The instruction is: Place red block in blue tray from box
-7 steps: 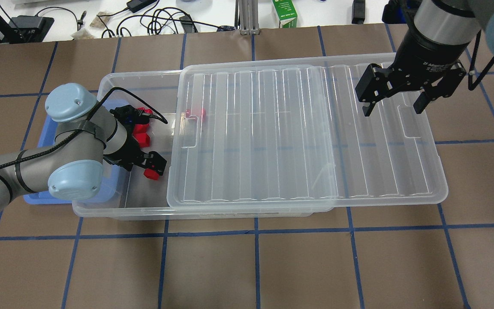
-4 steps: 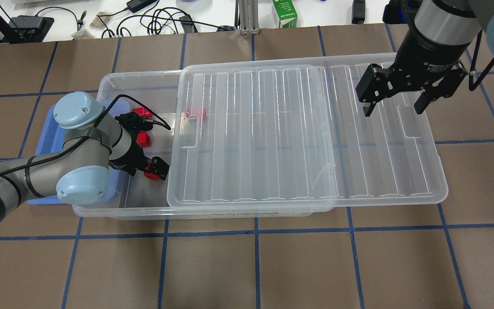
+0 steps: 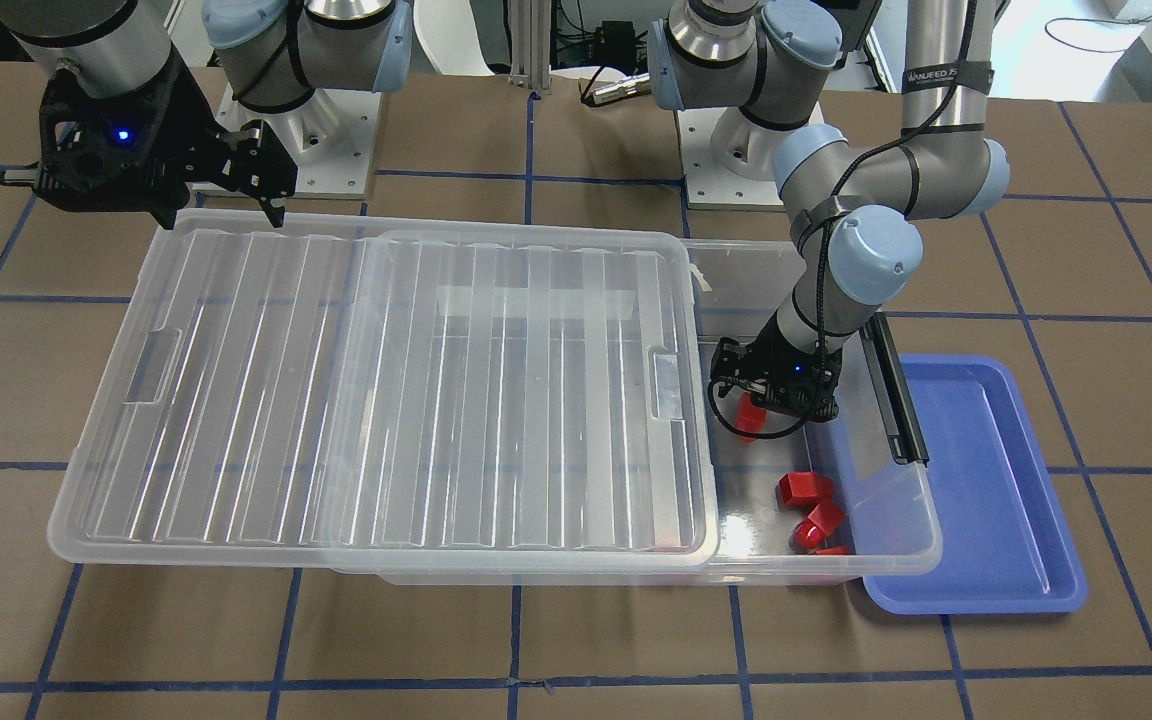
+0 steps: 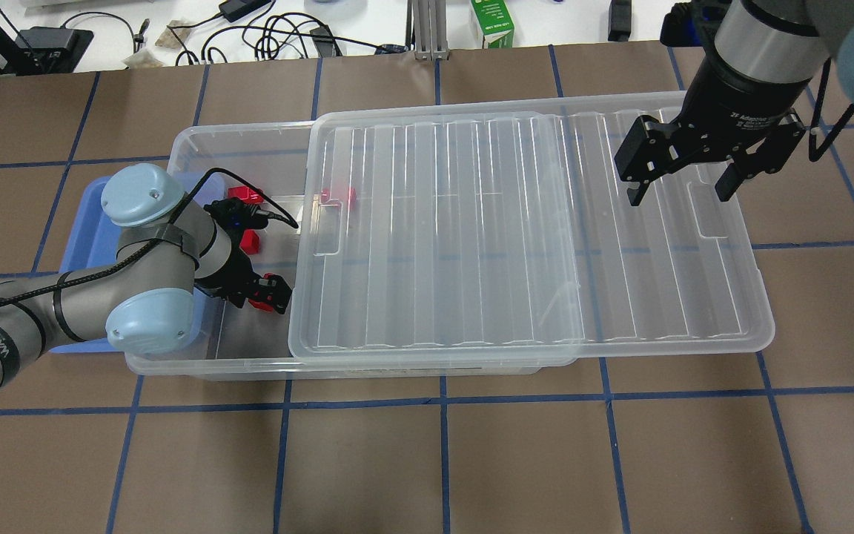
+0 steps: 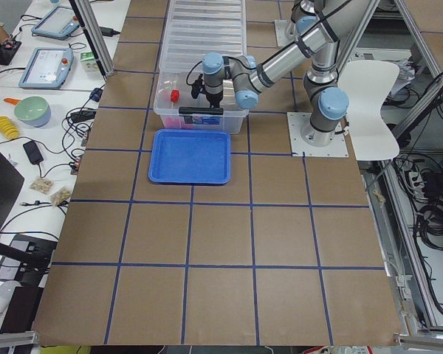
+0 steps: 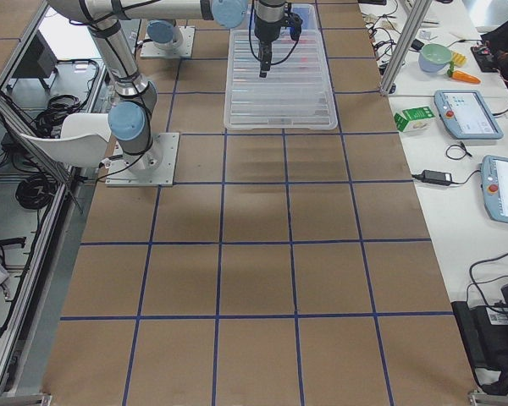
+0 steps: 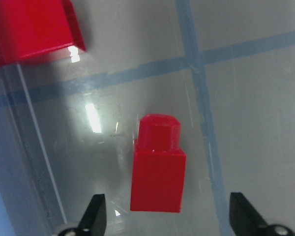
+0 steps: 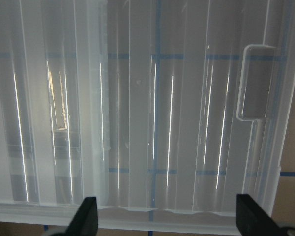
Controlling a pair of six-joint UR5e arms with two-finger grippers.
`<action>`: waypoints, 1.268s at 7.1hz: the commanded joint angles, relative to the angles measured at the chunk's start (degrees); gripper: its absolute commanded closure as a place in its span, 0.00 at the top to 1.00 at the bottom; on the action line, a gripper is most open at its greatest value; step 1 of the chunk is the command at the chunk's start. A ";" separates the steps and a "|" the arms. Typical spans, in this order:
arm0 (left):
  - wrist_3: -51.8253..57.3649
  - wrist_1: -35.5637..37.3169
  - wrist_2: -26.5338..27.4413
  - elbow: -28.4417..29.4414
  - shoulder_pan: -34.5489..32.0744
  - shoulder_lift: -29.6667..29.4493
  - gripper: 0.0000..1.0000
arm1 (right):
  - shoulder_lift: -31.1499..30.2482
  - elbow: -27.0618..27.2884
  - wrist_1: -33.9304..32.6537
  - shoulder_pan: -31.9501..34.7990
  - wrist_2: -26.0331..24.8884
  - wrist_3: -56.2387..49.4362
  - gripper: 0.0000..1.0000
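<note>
Left pincer (image 7: 169, 223): fingers (image 7: 94, 216) apart, one on each side of the red block (image 7: 157, 172), neither touching it in the wrist view. Nothing is clamped.

Red block lies on its side on the floor of the box (image 4: 197, 141), in the uncovered end, stub end pointing away from the pincer.

Left arm (image 4: 64, 311) reaches in low across the blue tray (image 3: 996, 480), wrist folded down over the box rim so the pincer points at the floor inside.

Right pincer (image 4: 680, 191): fingers spread wide, nothing between them. It hangs over the overhanging end of the lid (image 4: 516, 222), with the right arm (image 4: 757, 59) holding the wrist pointing downward.

Lid is slid toward the robot's right. It covers most of the box and leaves only the left end open.

Spare red blocks (image 3: 804, 487) sit in that open end, apart from the targeted one. One more (image 4: 342, 195) shows through the lid edge.

Blue tray sits on the worktop (image 4: 471, 460) just beside the box's open end, next to the black latch bar (image 3: 896, 400). No block shows in it.
</note>
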 commanded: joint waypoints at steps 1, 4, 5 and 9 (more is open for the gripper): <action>-0.01 0.05 0.03 0.01 0.02 -0.05 0.18 | -0.04 0.36 -0.09 0.00 -1.48 -0.45 1.00; -0.18 -0.65 0.90 1.58 0.11 1.61 0.00 | 0.05 0.36 -0.09 -0.09 -1.67 -0.72 1.00; -0.36 -1.87 1.00 2.72 0.29 2.75 0.00 | -0.04 0.27 -0.09 -0.09 -1.76 -0.72 1.00; -2.29 -28.17 3.18 14.29 -0.24 13.29 0.01 | -0.04 0.36 -0.09 0.00 -2.02 -0.02 1.00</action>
